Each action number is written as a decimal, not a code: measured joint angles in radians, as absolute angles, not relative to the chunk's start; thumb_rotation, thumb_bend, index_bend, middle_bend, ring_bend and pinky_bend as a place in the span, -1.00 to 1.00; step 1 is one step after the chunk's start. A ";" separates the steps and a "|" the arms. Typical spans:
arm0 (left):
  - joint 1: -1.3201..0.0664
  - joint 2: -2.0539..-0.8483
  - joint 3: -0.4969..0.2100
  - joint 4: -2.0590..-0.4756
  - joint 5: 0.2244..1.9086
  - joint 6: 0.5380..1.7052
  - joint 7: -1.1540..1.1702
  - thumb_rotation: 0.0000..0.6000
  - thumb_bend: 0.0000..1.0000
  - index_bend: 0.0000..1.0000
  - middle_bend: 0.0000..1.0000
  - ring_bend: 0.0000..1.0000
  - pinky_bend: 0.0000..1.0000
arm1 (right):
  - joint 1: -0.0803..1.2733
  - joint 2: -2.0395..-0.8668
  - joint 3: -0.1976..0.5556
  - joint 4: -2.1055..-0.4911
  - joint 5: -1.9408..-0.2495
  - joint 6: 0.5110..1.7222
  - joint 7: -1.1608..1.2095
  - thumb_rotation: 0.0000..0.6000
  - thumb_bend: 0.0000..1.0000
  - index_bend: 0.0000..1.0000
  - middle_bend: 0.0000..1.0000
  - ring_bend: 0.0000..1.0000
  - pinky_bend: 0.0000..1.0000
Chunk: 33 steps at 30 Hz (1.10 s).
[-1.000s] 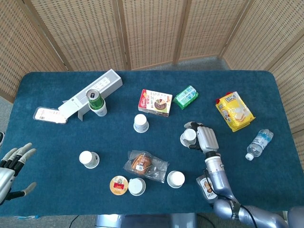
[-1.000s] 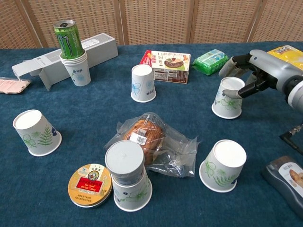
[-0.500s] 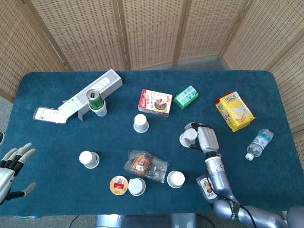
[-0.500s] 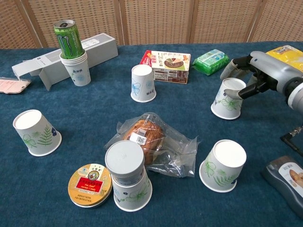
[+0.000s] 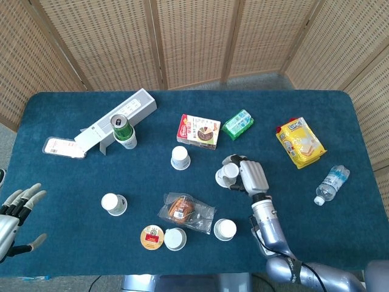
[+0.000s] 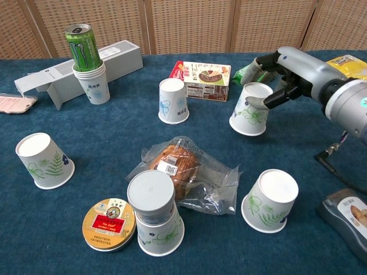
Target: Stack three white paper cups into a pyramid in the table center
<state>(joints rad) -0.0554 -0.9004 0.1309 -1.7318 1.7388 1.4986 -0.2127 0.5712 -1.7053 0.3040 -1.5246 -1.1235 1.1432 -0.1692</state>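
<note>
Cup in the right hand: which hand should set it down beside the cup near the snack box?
Right. The right hand holds the tilted cup, a short way from the centre cup. The left hand is open at the table's far left edge.

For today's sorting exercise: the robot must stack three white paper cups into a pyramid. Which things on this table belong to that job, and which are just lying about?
Belong to the job:
right hand
held cup
centre cup
front right cup
left cup

Just lying about:
green can
grey box
snack box
wrapped bun
round tin
yellow packet
water bottle
</note>
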 measured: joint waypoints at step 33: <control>-0.059 -0.896 0.129 -1.725 1.730 1.493 -0.237 1.00 -0.38 -1.00 -1.00 -1.00 -1.00 | 0.710 -1.885 0.333 -1.485 -1.017 1.164 -0.388 1.00 -0.11 -0.23 -0.15 -0.35 0.03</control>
